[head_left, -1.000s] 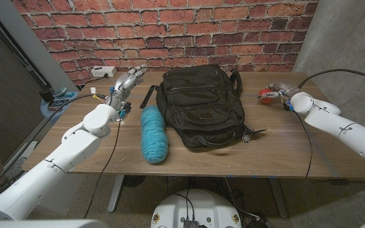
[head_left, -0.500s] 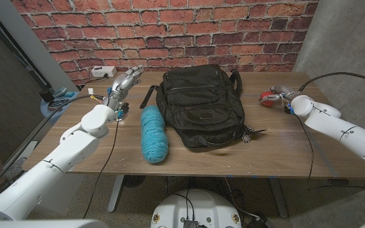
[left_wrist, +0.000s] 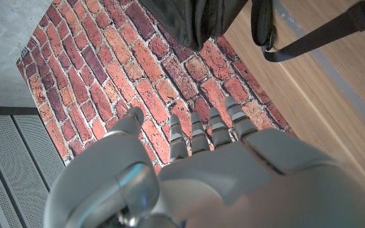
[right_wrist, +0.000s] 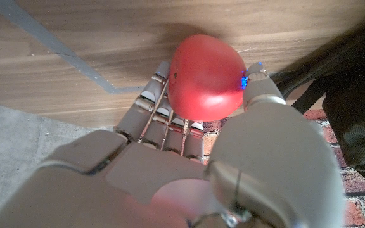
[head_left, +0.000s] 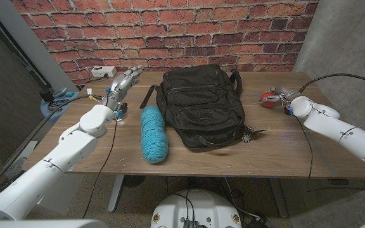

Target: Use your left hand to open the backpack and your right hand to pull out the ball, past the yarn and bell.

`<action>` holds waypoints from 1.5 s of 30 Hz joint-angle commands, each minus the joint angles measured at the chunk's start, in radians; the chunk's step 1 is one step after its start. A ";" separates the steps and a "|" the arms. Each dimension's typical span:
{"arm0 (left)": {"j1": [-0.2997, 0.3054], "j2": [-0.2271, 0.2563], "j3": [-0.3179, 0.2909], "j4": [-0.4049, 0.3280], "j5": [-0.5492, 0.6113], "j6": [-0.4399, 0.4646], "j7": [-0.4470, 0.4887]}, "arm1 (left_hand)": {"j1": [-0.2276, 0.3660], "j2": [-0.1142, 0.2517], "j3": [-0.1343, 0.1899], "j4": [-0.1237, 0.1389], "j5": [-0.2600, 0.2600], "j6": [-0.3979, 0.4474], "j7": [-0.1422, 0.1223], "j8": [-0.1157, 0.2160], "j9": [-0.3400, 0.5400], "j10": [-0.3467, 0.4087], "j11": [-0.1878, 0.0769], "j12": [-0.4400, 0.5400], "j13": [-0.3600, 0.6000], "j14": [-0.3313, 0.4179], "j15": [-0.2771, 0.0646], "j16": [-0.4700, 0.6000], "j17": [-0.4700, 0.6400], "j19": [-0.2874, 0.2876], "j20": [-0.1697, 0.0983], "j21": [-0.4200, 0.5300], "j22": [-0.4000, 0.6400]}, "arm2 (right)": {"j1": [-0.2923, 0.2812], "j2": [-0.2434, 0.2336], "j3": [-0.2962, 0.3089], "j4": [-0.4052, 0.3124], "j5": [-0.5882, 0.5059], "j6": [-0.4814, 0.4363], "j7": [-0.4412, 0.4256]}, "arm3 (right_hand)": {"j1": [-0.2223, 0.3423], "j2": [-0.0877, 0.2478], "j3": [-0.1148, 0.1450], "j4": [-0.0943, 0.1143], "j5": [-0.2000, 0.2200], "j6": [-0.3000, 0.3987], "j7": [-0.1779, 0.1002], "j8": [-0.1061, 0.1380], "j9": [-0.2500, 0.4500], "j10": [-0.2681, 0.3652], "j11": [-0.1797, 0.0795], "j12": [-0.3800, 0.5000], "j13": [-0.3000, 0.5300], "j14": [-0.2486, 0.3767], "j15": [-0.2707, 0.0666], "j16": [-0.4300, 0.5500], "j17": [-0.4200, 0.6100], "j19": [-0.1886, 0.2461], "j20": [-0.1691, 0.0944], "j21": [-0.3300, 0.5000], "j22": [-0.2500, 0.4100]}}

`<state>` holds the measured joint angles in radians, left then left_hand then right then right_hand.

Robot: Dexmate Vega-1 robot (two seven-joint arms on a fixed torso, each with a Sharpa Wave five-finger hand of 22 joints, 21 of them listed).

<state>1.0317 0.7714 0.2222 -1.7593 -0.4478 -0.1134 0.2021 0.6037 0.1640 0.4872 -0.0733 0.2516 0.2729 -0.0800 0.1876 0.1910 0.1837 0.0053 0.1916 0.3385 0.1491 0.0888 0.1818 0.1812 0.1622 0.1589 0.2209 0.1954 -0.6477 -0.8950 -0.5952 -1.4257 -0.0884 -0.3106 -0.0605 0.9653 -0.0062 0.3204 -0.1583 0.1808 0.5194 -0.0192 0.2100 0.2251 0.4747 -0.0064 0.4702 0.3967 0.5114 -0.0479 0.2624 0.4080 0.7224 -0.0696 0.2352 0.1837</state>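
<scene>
Ball (right_wrist: 206, 77), red, sits in the right hand (right_wrist: 233, 158), cradled between its fingers (right_wrist: 160, 117) and thumb, out over the bench (head_left: 284, 142) well to the right of the black backpack (head_left: 201, 104). The ball is already outside the bag, so what remains is likely setting it down on the bare wood directly beneath the hand. The left hand (head_left: 122, 84) hovers left of the backpack, fingers straight and slightly apart, holding nothing. The teal yarn (head_left: 153, 133) lies beside the bag.
</scene>
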 commanded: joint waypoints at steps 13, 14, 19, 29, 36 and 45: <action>0.052 0.013 -0.039 -0.019 -0.014 -0.020 0.017 | -0.009 0.000 0.015 -0.013 0.007 -0.012 -0.001 -0.001 0.001 -0.020 0.003 0.004 -0.014 -0.033 -0.003 -0.007 -0.001 -0.026 -0.004 -0.010 -0.003 | -0.001 0.010 -0.013 -0.005 0.011 -0.016 -0.002 | -0.018 0.002 0.010 0.011 0.006 -0.026 -0.001 -0.013 0.004 -0.028 -0.001 -0.007 0.005 -0.024 -0.081 -0.019 0.000 -0.024 -0.049 -0.010 0.001; 0.053 0.013 -0.040 -0.020 -0.013 -0.020 0.018 | -0.009 0.000 0.016 -0.013 0.007 -0.012 -0.002 -0.001 0.001 -0.021 0.001 0.004 -0.015 -0.035 -0.003 -0.007 -0.001 -0.026 -0.005 -0.010 -0.004 | -0.002 0.009 -0.012 -0.006 0.012 -0.014 -0.002 | -0.021 -0.001 0.009 0.011 0.006 -0.032 -0.001 -0.014 0.004 -0.038 -0.003 -0.011 0.005 -0.031 -0.076 -0.023 0.000 -0.026 -0.048 -0.011 0.001; 0.057 0.013 -0.044 -0.021 -0.013 -0.025 0.017 | -0.009 0.000 0.018 -0.016 0.007 -0.013 -0.002 0.000 0.001 -0.023 0.000 0.005 -0.018 -0.037 -0.002 -0.007 -0.002 -0.032 -0.004 -0.012 -0.004 | -0.010 0.001 -0.009 -0.020 0.016 -0.017 -0.001 | -0.040 -0.010 0.003 0.016 0.006 -0.049 0.005 -0.017 0.004 -0.057 0.008 -0.018 0.007 -0.041 -0.072 -0.030 0.000 -0.034 -0.042 -0.014 0.001; 0.061 0.009 -0.043 -0.020 -0.012 -0.030 0.014 | -0.010 0.000 0.024 -0.024 0.007 -0.012 -0.002 0.001 0.001 -0.026 0.003 0.006 -0.027 -0.038 -0.001 -0.004 -0.004 -0.034 -0.004 -0.013 -0.006 | -0.019 -0.014 -0.004 -0.037 0.022 -0.024 0.011 | -0.074 -0.022 -0.008 0.027 0.008 -0.080 0.015 -0.022 0.004 -0.077 0.026 -0.026 0.009 -0.060 -0.059 -0.039 0.002 -0.048 -0.036 -0.019 0.001; 0.067 0.008 -0.045 -0.027 -0.013 -0.027 0.018 | -0.011 0.000 0.028 -0.028 0.007 -0.011 -0.005 0.002 0.002 -0.027 0.007 0.007 -0.033 -0.038 0.001 -0.003 -0.005 -0.034 -0.004 -0.013 -0.007 | -0.016 -0.017 -0.004 -0.033 0.026 -0.018 0.022 | -0.111 -0.037 -0.021 0.035 0.010 -0.118 0.029 -0.025 0.003 -0.119 0.047 -0.043 0.012 -0.096 -0.043 -0.051 0.004 -0.075 -0.024 -0.028 0.001; 0.067 0.009 -0.045 -0.033 -0.010 -0.024 0.018 | -0.010 0.002 0.037 -0.036 0.008 0.005 -0.044 0.008 0.002 -0.029 0.011 0.009 -0.042 -0.039 0.005 -0.002 -0.006 -0.036 -0.004 -0.013 -0.008 | -0.007 -0.016 -0.009 -0.031 0.024 -0.023 0.035 | -0.143 -0.049 -0.032 0.041 0.013 -0.148 0.041 -0.025 0.002 -0.148 0.064 -0.057 0.015 -0.122 -0.025 -0.056 0.006 -0.096 -0.011 -0.032 0.001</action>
<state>1.0958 0.7810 0.1782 -1.7853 -0.4601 -0.1406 0.2192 0.5999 0.1602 0.5174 -0.1035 0.2554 0.2751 -0.1112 0.1876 0.1910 0.1568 0.0108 0.1964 0.2967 0.1123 0.0911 0.1778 0.1720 0.1337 0.1518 0.2130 0.1859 -0.6631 -0.9089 -0.6017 -1.4568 -0.0660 -0.3324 -0.0417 0.8351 -0.0531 0.2921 -0.1172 0.1887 0.3832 0.0198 0.1848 0.2251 0.3320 0.0560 0.4170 0.4063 0.4004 -0.0443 0.2090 0.4108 0.6349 -0.0607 0.2089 0.1841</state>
